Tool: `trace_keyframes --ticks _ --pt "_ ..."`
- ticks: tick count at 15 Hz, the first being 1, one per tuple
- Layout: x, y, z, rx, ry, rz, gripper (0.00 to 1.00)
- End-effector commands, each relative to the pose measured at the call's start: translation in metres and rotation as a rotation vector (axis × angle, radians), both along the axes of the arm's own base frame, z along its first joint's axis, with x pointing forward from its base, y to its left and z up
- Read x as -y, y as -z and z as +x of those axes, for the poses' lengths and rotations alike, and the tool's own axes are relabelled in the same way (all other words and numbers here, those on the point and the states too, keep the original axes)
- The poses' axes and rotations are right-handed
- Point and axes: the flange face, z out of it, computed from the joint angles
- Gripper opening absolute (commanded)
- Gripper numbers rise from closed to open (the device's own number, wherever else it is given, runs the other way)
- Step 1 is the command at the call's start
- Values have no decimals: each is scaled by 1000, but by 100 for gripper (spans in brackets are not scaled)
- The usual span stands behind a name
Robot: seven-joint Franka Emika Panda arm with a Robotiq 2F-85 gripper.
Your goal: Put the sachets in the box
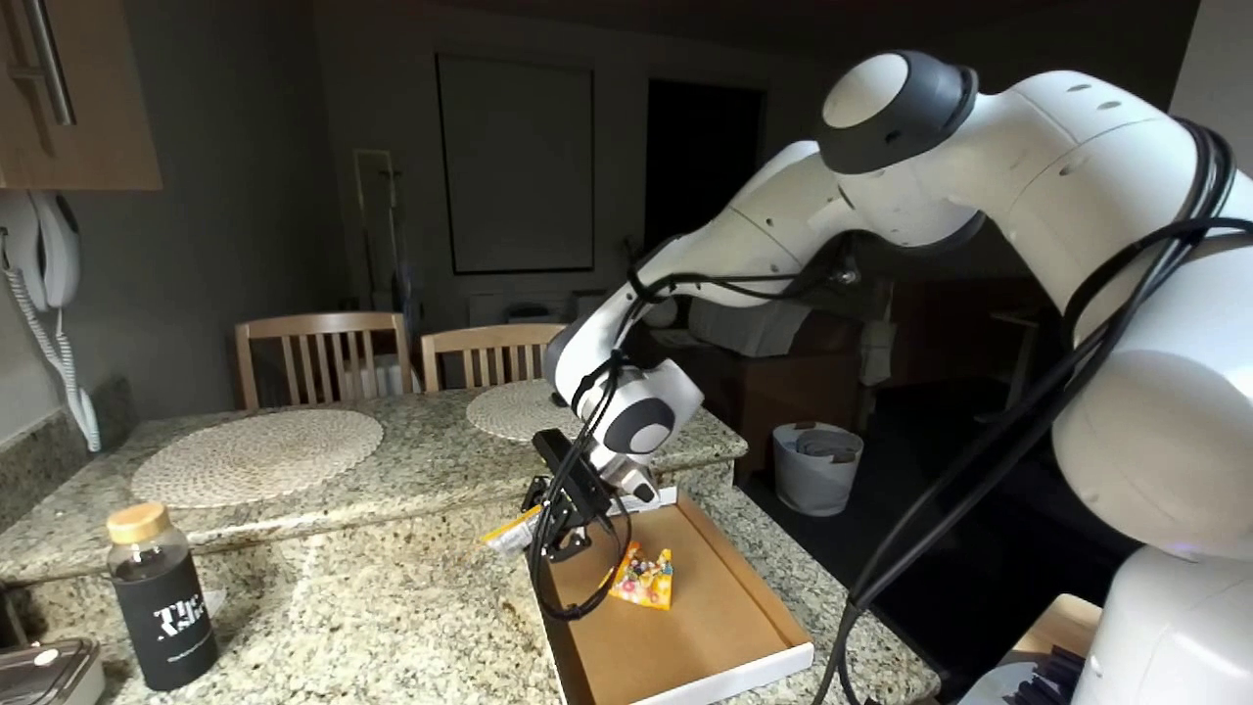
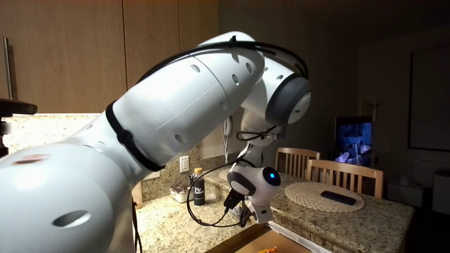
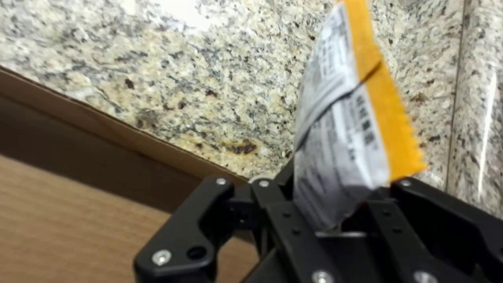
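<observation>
A black two-finger robot gripper (image 3: 338, 188) clamps a flat white-and-orange printed sachet (image 3: 334, 125) over a speckled granite counter (image 3: 188, 90), just beside the wall of a shallow, open, rectangular brown cardboard box (image 1: 715, 627) with white outer sides. As far as it shows, the sachet's long axis runs outward from the grip, its free end pointing away from the box, a serrated orange strip following that length. Inside the box lies yellow-orange printed packaging (image 1: 646, 583); whether one sachet or several cannot be told. A tan-lidded, black-sleeved bottle (image 1: 164, 617) stands upright on the same counter, well apart from the box.
</observation>
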Motion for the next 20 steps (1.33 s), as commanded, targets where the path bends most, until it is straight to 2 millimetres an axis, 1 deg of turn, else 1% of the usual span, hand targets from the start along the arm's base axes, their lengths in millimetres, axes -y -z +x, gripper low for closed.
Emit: trace_keyframes --ticks 1,2,3,4,7,8,9,11,12,13,14,16,17,18,19,20 --pt "44 -31 -51 -74 177 68 7" --pt "59 -40 -62 -93 240 93 34" --pt "75 -49 -73 -115 311 106 35" --pt "91 -60 -82 -124 378 123 39" --pt "133 -99 -107 -127 590 157 59" --pt "141 -109 -117 -133 632 155 65" --pt "144 -121 -123 -131 654 138 71" --pt "145 -138 -122 -101 634 99 84" --pt "139 -147 -116 -83 607 58 91" --pt "129 -154 -109 -67 565 14 96" --pt "119 -158 -105 -61 541 -44 99" --pt "95 -168 -100 -40 502 -173 100" --pt "84 -169 -100 -37 471 -234 100" --pt "66 -172 -100 -42 442 -292 100" --pt "56 -177 -106 -10 429 -329 100" --pt "37 -174 -106 -9 385 -338 100"
